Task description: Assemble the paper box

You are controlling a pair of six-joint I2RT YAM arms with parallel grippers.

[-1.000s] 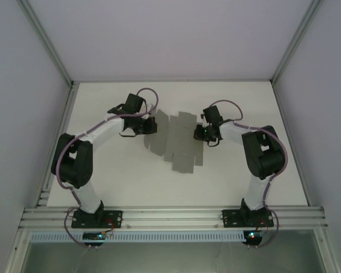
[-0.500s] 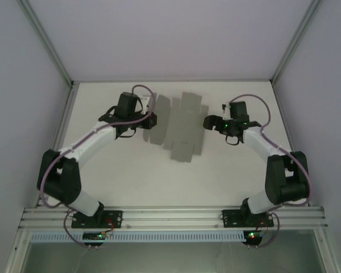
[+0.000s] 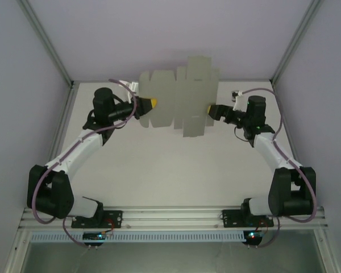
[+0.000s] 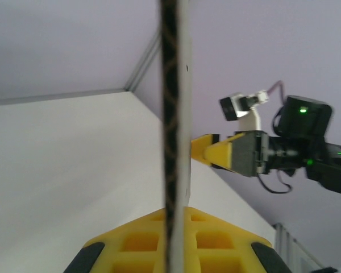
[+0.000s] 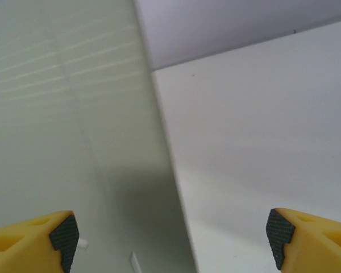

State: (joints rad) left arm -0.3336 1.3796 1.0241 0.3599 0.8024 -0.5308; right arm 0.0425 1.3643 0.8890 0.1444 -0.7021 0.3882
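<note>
The paper box (image 3: 179,96) is a flat grey sheet of thin cardboard, cut with flaps and tabs around its edges. It is not folded. It is up in the air over the far part of the table, and its wide face is turned up toward the top camera. In the left wrist view the sheet (image 4: 171,114) is seen from its thin edge, like a dark line going straight up the middle.

The left gripper (image 3: 150,103) has yellow fingers with black pads. It pinches the left edge of the sheet. In its own camera the left gripper (image 4: 173,227) has its fingers pressed together, with the cardboard squeezed between them.

The right gripper (image 3: 213,111) is at the right edge of the sheet. Its fingers are spread wide apart. In its own camera the right gripper (image 5: 170,236) shows one black pad (image 5: 65,233) far to the left and the other far to the right. The grey sheet (image 5: 62,114) covers the left part of that view, and its edge runs down between the two fingers. They do not squeeze it. I cannot tell if a pad touches it. From the left wrist view, the right gripper (image 4: 210,152) pokes its yellow tip close beside the sheet.

Under the sheet is the flat white table (image 3: 159,170). Pale purple walls (image 3: 23,85) stand around it.
</note>
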